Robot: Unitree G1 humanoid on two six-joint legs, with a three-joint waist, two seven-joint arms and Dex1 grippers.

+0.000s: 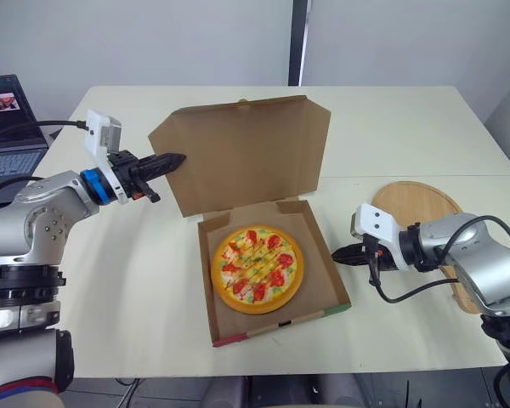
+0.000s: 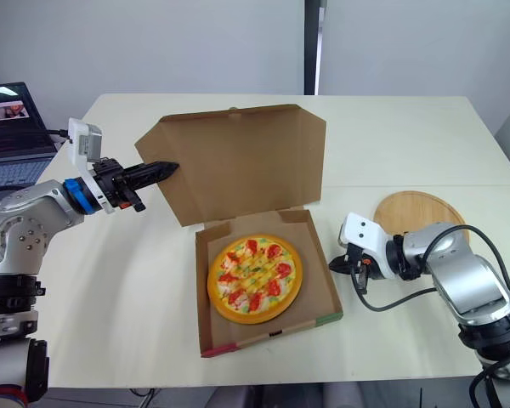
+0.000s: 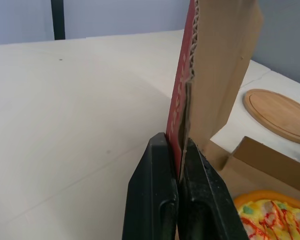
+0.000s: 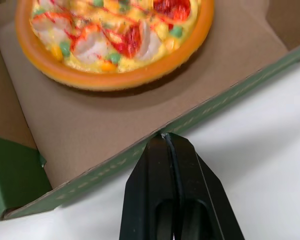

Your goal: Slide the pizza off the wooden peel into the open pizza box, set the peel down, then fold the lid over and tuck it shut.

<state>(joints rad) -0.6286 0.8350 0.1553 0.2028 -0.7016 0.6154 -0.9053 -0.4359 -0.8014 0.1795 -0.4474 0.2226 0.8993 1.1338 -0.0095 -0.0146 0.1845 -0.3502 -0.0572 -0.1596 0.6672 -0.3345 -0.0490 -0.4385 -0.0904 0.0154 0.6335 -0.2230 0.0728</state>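
Left wrist view: left end effector (image 3: pixel 176 144) pinches corrugated lid (image 3: pixel 221 65).

i see pizza (image 1: pixel 257 269): orange rim, yellow top, red slices, green flecks, red zigzag drizzle. box (image 1: pixel 325 274) plain brown inside, green outer wall; lid (image 1: pixel 246 153) outside red. peel (image 1: pixel 412 204) pale wood. table (image 1: pixel 136 289) cream.

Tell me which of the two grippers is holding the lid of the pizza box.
The left gripper: it pinches the lid's side edge. The right gripper is shut on nothing, beside the box's wall.
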